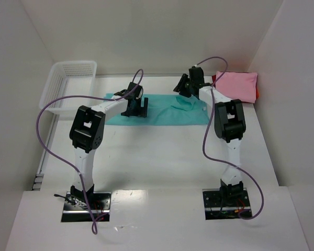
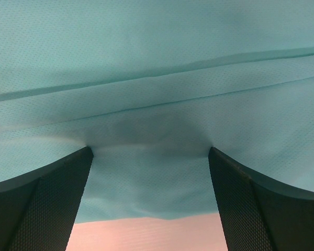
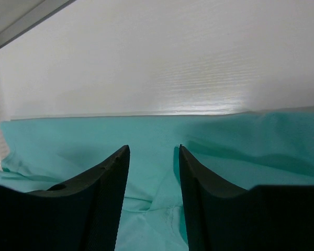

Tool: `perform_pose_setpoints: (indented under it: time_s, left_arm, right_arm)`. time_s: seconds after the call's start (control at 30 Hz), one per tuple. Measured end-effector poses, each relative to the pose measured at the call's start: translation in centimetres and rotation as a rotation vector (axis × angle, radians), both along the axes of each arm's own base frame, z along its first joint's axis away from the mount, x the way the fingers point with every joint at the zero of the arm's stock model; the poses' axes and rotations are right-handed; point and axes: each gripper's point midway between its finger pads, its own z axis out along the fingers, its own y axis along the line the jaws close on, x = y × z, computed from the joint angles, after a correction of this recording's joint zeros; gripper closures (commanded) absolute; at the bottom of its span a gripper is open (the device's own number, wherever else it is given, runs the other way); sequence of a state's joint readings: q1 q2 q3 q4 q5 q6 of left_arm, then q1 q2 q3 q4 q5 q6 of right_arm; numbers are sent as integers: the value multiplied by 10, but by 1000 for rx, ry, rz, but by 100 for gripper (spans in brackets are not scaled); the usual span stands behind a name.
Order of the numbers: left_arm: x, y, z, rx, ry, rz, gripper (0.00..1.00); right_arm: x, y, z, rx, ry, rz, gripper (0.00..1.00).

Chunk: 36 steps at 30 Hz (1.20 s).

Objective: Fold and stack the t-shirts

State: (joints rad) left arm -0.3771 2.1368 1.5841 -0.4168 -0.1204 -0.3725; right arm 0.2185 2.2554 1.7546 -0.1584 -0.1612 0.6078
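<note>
A teal-green t-shirt (image 1: 167, 112) lies spread flat across the back of the table. My left gripper (image 1: 136, 109) is open, its fingertips pressed down on the shirt's left part. In the left wrist view the cloth (image 2: 157, 78) fills the frame and its hem runs between the wide-apart fingers of the left gripper (image 2: 149, 151). My right gripper (image 1: 185, 85) hovers over the shirt's back edge, right of its middle. Its jaws (image 3: 153, 147) stand apart over rumpled teal cloth (image 3: 52, 141), gripping nothing. A folded pink t-shirt (image 1: 236, 85) lies at the back right on a red one (image 1: 257, 93).
A white mesh basket (image 1: 73, 65) stands at the back left, next to the shirt's left end. White walls close in the table at the back and on both sides. A purple cable loops from each arm.
</note>
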Motion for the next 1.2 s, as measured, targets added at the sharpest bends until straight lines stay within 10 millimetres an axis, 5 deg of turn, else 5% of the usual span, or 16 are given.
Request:
perform_pose_setpoints:
  time_s: [0.17, 0.37, 0.47, 0.57, 0.77, 1.2]
  left_arm:
    - [0, 0, 0, -2, 0, 0, 0]
    - [1, 0, 0, -2, -4, -1, 0]
    - [1, 0, 0, -2, -4, -1, 0]
    - [2, 0, 0, -1, -4, -1, 0]
    - [2, 0, 0, -1, -4, -1, 0]
    - [-9, -19, 11, -4, -30, -33, 0]
  right_arm:
    - [-19, -13, 21, -16, -16, -14, 42]
    - [-73, -62, 86, -47, -96, -101, 42]
    - [-90, -88, 101, -56, -134, -162, 42]
    - [-107, -102, 78, -70, -88, -191, 42]
    - [-127, -98, 13, -82, 62, -167, 45]
    - [-110, -84, -16, -40, 93, -111, 45]
